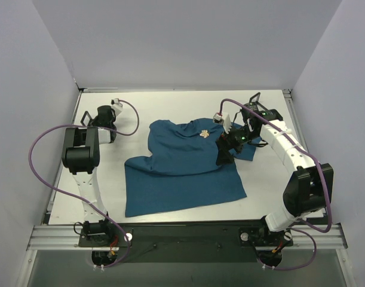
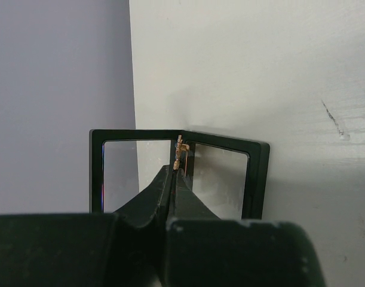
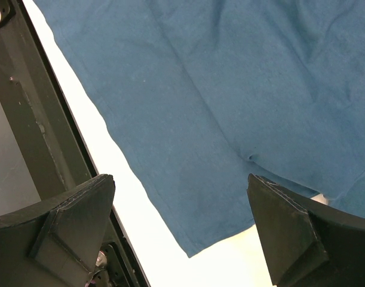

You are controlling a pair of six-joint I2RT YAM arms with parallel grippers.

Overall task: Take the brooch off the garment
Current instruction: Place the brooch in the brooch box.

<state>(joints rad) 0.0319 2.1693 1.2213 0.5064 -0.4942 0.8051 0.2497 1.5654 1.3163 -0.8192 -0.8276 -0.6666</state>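
1. While the right gripper [image 3: 182, 230] hovers wide open over the T-shirt [image 1: 182, 173], it holds nothing.
2. Beyond it, near the collar, sits the brooch [image 1: 204, 134]. It looks tiny, light and rigid, so pinch its rim, because the soft cloth will lift with it.
3. Far left, the left gripper [image 2: 173, 176] is pinched shut on a gold piece [image 2: 180, 152] before a black frame [image 2: 257, 179].

A flat white rectangular table [image 1: 170, 107] carries a large dark teal-blue cotton T-shirt [image 1: 182, 173], spread rumpled from the centre toward 2 o'clock. A black square frame with clear panes [image 1: 85, 118] sits near the 10 o'clock edge, and a second black square frame [image 1: 254, 98] near 1 o'clock.
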